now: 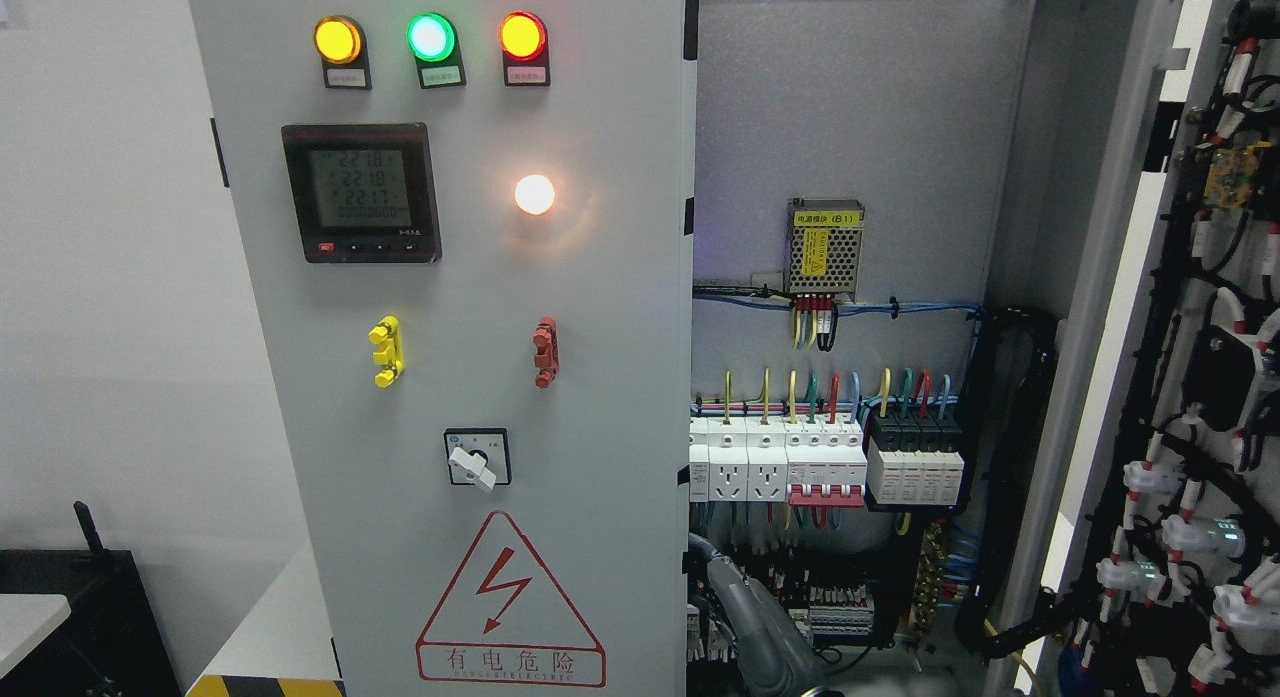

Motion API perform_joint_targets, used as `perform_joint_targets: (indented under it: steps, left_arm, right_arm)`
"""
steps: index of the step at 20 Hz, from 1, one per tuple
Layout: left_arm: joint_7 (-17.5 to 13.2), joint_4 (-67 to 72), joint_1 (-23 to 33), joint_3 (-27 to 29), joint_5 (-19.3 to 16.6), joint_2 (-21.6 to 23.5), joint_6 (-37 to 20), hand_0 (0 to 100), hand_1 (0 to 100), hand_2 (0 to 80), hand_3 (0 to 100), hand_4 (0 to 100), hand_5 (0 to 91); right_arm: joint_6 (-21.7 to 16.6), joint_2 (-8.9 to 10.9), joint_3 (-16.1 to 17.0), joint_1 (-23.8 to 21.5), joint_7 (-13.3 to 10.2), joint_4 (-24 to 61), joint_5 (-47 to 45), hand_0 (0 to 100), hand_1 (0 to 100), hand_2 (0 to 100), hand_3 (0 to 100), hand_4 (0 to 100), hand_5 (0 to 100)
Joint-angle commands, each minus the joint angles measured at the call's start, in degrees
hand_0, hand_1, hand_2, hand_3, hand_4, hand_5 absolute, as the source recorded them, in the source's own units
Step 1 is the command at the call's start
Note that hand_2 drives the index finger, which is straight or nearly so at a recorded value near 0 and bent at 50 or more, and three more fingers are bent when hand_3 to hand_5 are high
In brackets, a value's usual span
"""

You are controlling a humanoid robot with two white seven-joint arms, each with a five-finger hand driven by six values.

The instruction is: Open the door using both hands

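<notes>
The right door (1180, 377) of the cabinet (860, 107) is swung wide open at the picture's right, its inner face toward the camera and strung with black cable and white connectors. The left door (450, 377) stands shut and fills the middle. It carries three lamps (430, 37) in a row, amber, green and red, one meter (361, 192), one glowing white light (534, 194), one yellow handle (386, 351), one red handle (545, 351), one rotary switch (477, 458) and one warning triangle (510, 604).

Inside the cabinet sit one mesh power supply (825, 243) and a row of breakers (825, 457) with coloured wires.

A white wall (100, 277) is at left.

A grey arm (765, 627) rises from the bottom edge into the opening, right of the left door's edge; which arm it is cannot be told, its hand is hidden, and so is whether the fingers are apart or together.
</notes>
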State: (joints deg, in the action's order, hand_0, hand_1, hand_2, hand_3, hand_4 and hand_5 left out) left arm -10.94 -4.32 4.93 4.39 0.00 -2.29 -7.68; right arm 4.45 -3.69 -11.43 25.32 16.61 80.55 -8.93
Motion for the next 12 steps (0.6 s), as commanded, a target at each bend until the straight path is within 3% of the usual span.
perform_joint_targets:
  steps: [1,12]
  left_arm:
    - [-0.05,0.01,-0.01,0.00,1.23,0.00,0.04,0,0,0.0,0,0,0.0]
    - [-0.05,0.01,0.08,0.00,1.23,0.00,0.04,0,0,0.0,0,0,0.0]
  right_arm:
    - [0.12,0.70,0.70,1.40,0.36,-2.16,-1.79,38,0,0,0,0,0]
    - [0.13,0.79,0.44,2.11,2.38,-3.30,-2.05,38,0,0,0,0,0]
